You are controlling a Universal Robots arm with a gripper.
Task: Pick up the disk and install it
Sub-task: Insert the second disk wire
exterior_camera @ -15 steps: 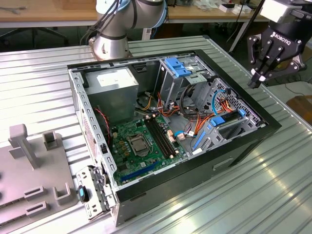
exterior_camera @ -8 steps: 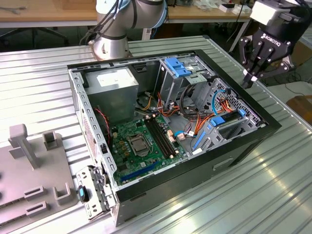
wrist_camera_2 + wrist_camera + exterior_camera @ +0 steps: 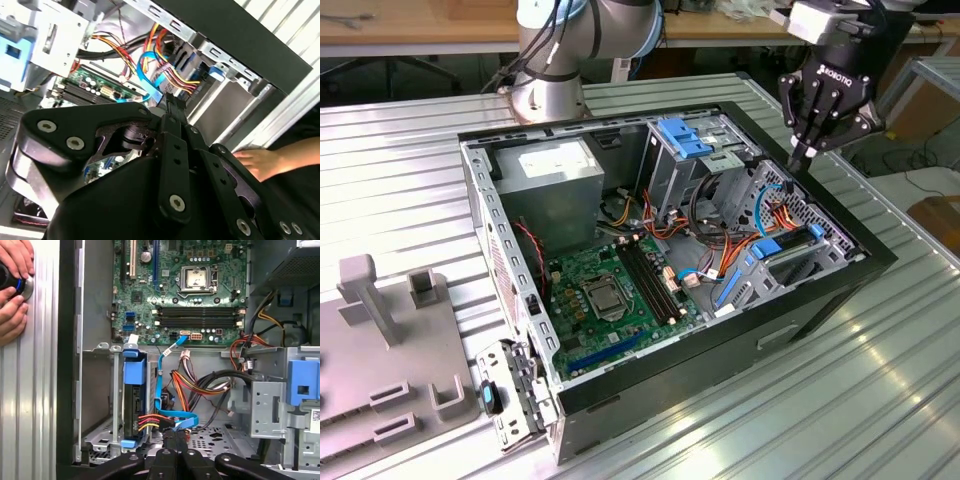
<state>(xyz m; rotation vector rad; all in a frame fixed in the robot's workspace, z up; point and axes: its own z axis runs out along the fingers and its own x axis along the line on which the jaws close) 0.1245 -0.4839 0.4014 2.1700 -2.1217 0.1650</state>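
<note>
Below hand (image 3: 175, 447), disk (image 3: 134, 410) seated in case (image 3: 820, 290)

The arm (image 3: 560, 45) has silver-grey tubular segments with a light blue joint cap and black cables running alongside. The pincer (image 3: 804, 152) is matte black, built from flat linkage bars joined by round silver screw heads, with white lettering on its body. A pale grey block (image 3: 817, 18) sits above it.

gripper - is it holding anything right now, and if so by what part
Nothing is held. The gripper hangs above the open computer case with its fingers closed together on nothing. The disk sits in its bay with cables attached.
</note>
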